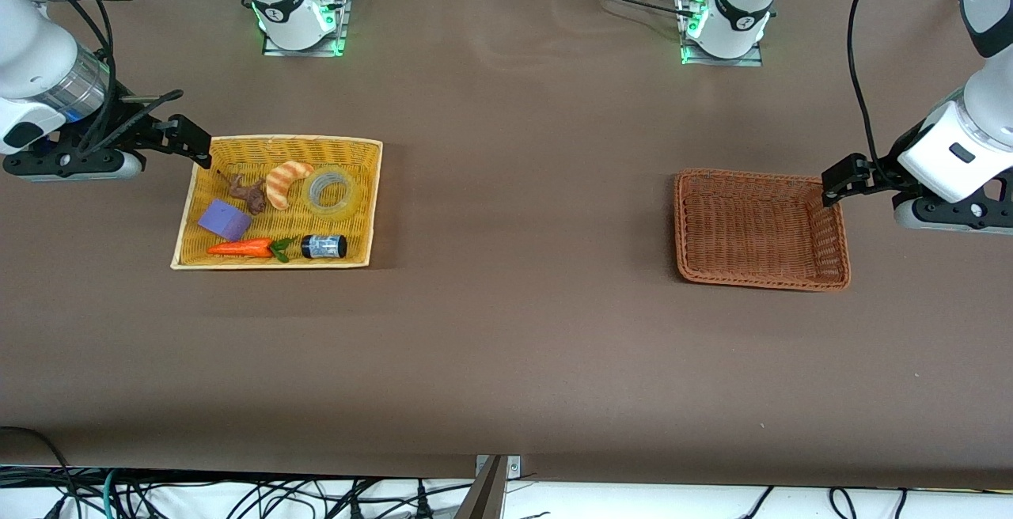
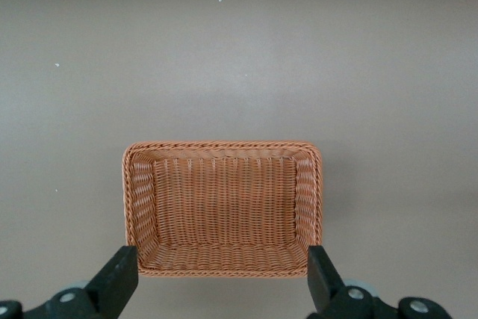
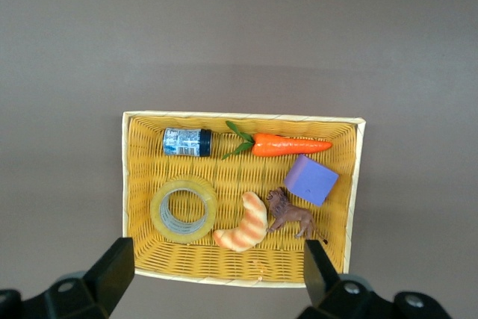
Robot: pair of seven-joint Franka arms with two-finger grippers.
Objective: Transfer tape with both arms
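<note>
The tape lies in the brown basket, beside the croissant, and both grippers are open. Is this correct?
Not quite. The tape lies in the yellow basket at the right arm's end of the table, beside the croissant; the front view and the right wrist view show it. The brown basket holds nothing. The rest stands: the left gripper and right gripper are open.

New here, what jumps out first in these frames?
The yellow basket at the right arm's end, crowded with the tape, a croissant, a carrot and a purple block. At the left arm's end sits an empty brown basket. The right hand and left hand each hang open at their basket's edge.
</note>
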